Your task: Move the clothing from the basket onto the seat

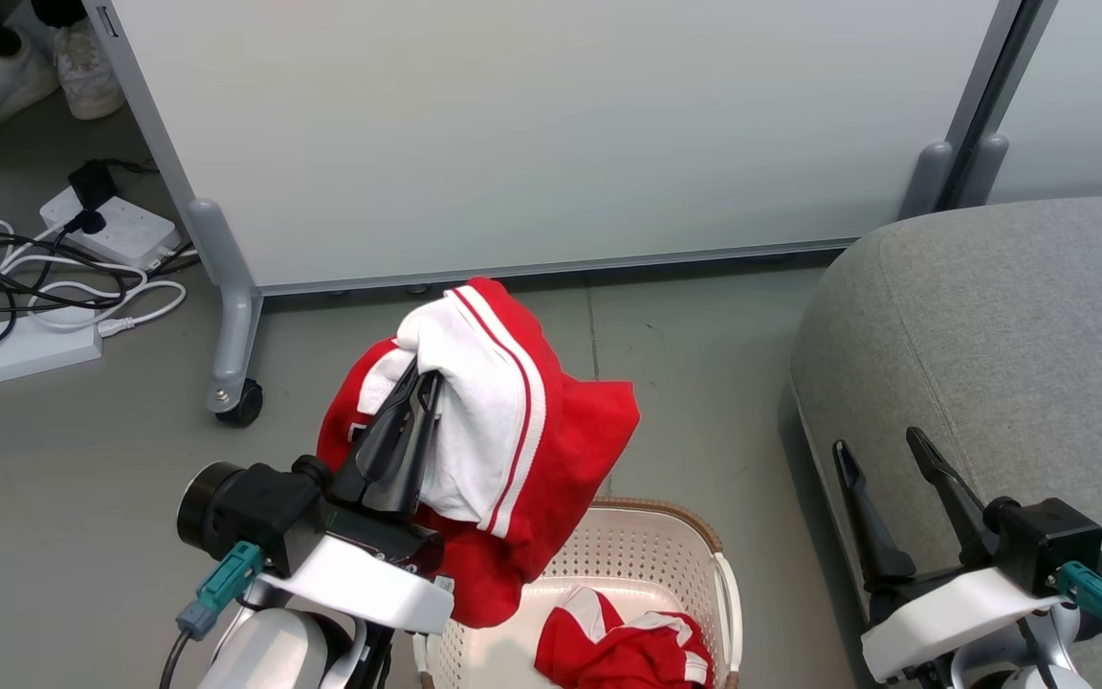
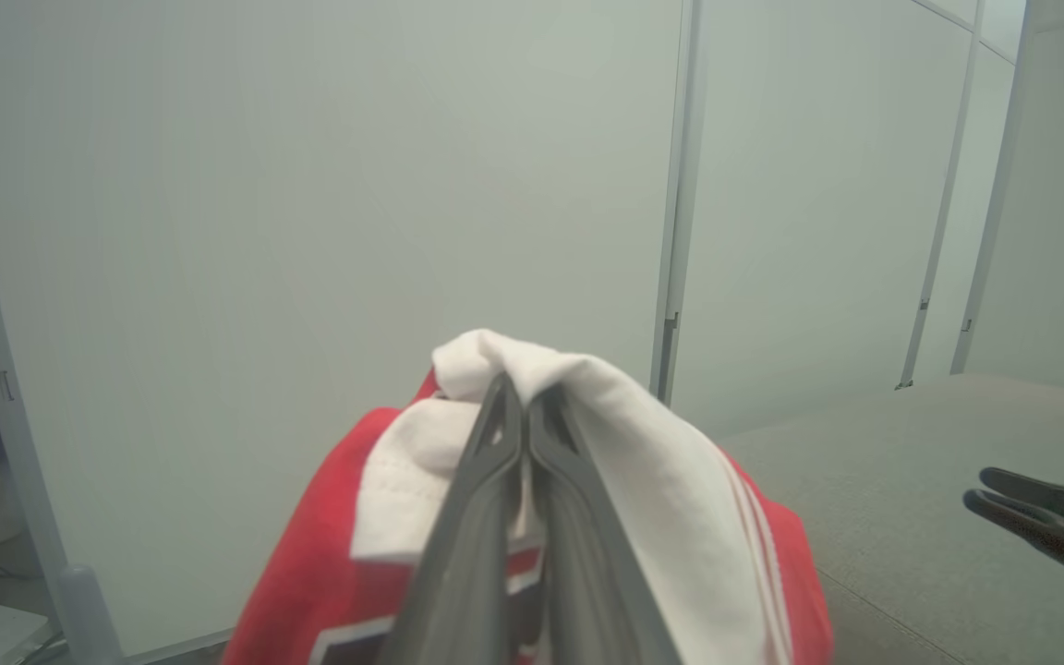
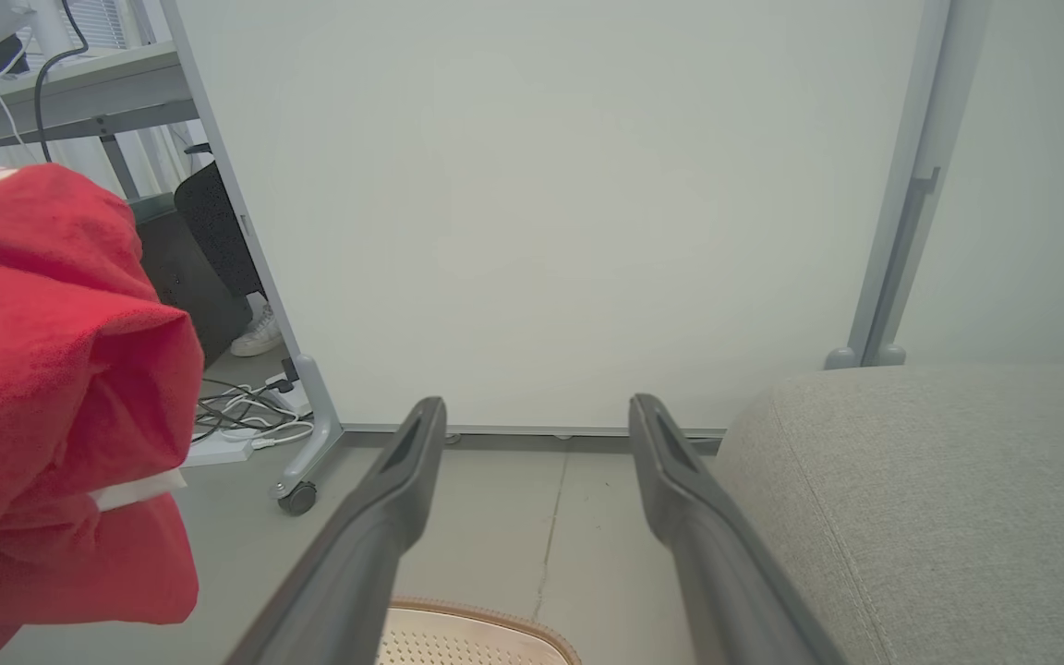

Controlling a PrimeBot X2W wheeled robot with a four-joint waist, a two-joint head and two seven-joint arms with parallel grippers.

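Observation:
A red and white garment (image 1: 503, 421) hangs in the air above the basket (image 1: 651, 550), with my left gripper (image 1: 422, 378) shut on its white upper fold. In the left wrist view the closed fingers (image 2: 486, 489) pinch that white fold (image 2: 652, 434). A second red and white garment (image 1: 623, 646) lies inside the cream basket. My right gripper (image 1: 881, 445) stands open and empty beside the grey seat (image 1: 1001, 325), to the right of the basket. The right wrist view shows the hanging garment (image 3: 52, 388) at the left, the seat (image 3: 938, 480) at the right and the basket's rim (image 3: 486, 614) below.
A white partition panel (image 1: 532, 134) on castors (image 1: 237, 402) stands behind the basket. Power strips and cables (image 1: 54, 277) lie on the floor at the left, near a person's white shoes (image 1: 25, 72). Grey floor (image 1: 704, 364) separates the basket from the seat.

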